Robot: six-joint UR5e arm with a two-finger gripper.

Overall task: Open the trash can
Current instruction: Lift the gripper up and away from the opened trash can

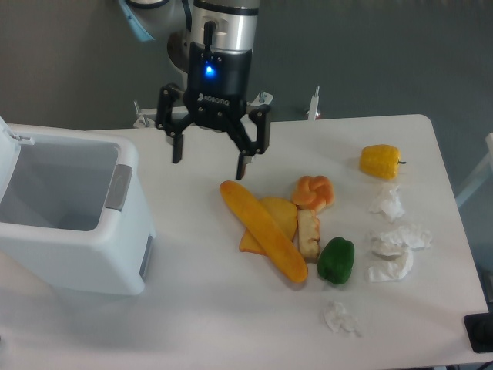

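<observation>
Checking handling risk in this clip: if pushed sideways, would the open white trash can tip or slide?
The trash can looks broad, boxy and flat-based, so it would more likely slide than tip. It appears empty, so probably light for its size. The open end effector is clear of it.

The tool (209, 160) is black with two jointed fingers (246, 146), white ROBOTIQ lettering and a glowing blue light above it. Over that sits a silver-grey cylindrical wrist with a dark slot, and pale-blue joint caps.

The trash can (73, 231) and its raised lid (8, 146) run off the left edge.
</observation>
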